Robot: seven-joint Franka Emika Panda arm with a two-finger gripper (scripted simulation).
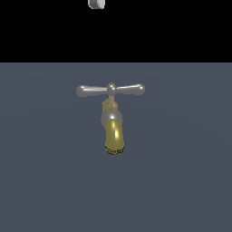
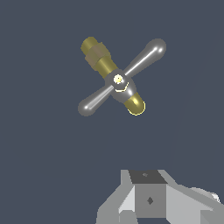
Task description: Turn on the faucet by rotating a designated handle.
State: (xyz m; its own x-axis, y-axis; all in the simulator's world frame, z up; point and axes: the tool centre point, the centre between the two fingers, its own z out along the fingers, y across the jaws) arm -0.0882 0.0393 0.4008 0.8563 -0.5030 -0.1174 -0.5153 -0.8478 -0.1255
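Faucet untouched, arm high above it

Small brass-gold faucet (image 1: 113,131) stood mid-floor on the flat grey-blue ground (image 1: 41,181); its slim polished silver crossbar handle (image 1: 110,89) looked rigid, slick and rounded. Best purchase judged near a bulbed arm end, pushing sideways for leverage. Grey gripper (image 2: 151,197) hung well apart; fingers unseen, cannot tell its state

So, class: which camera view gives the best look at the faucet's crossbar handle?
The wrist view: it looks straight down on the handle, showing both arms, both bulbs and the brass centre cap. The exterior view shows the handle edge-on, as a level bar above the spout.
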